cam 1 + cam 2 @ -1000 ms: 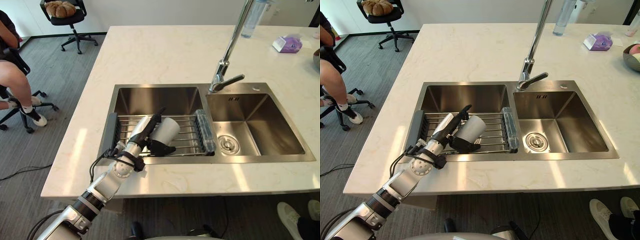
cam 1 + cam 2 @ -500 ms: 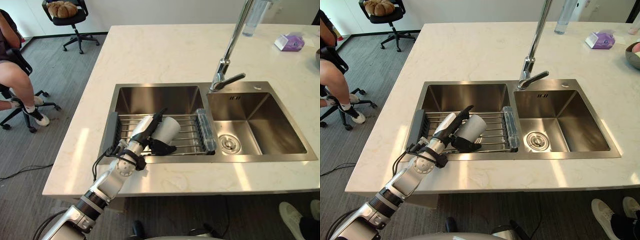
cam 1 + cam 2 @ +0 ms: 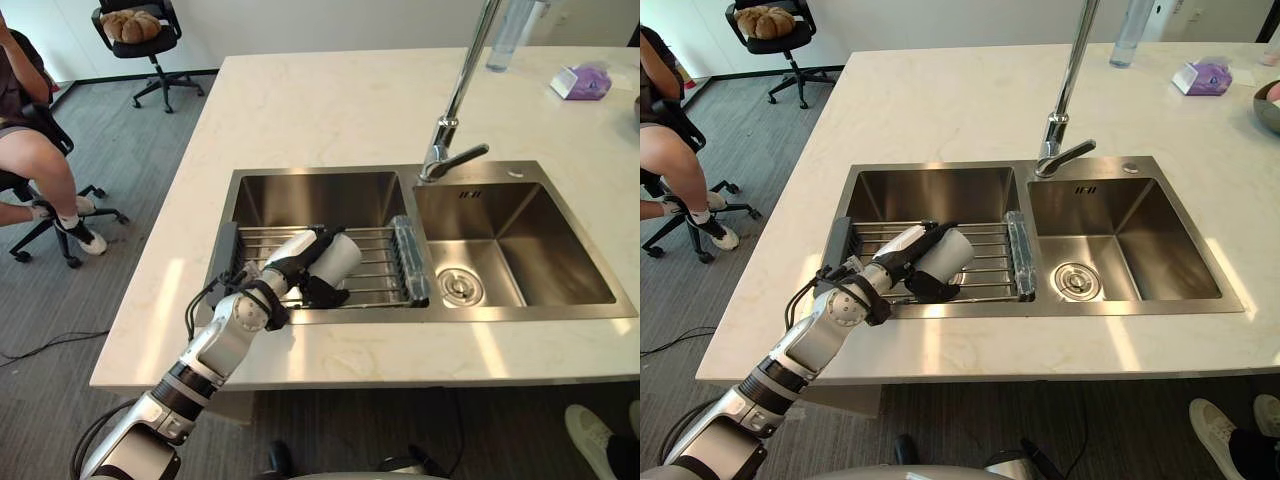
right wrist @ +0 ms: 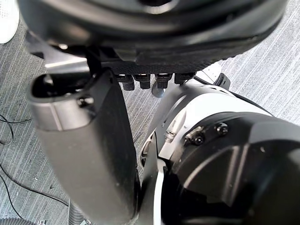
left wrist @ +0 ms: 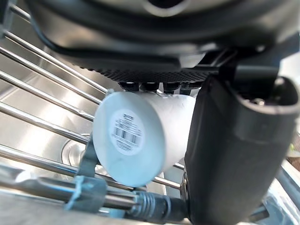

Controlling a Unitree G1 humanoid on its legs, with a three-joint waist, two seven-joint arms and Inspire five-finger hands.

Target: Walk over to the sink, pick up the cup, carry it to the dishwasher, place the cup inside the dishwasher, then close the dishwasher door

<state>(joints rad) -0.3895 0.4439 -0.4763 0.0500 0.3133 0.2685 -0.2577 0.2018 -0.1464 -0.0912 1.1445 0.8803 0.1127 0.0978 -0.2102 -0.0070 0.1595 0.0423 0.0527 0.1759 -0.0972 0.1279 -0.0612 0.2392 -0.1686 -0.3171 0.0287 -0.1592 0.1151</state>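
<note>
A white cup (image 3: 338,258) lies on its side on the wire rack (image 3: 378,282) across the left basin of the steel sink (image 3: 520,315). My left hand (image 3: 290,262) reaches over the sink's front edge and is shut on the cup, fingers curled over its top and the thumb under it. In the left wrist view the cup's labelled base (image 5: 130,136) shows between the fingers and the thumb (image 5: 234,154). My right hand (image 4: 84,154) hangs open above the grey carpet, holding nothing.
A tall faucet (image 3: 455,110) stands behind the divider, and the right basin holds a drain (image 3: 455,286). A purple pack (image 3: 579,80) and a clear bottle (image 3: 505,35) sit at the far right of the counter. A seated person (image 3: 30,150) and an office chair (image 3: 135,35) are at the left.
My left hand's fingers, straight beside the cup before, have curled over it and now grip it. The cup still lies on the rack. The camera has shifted slightly.
</note>
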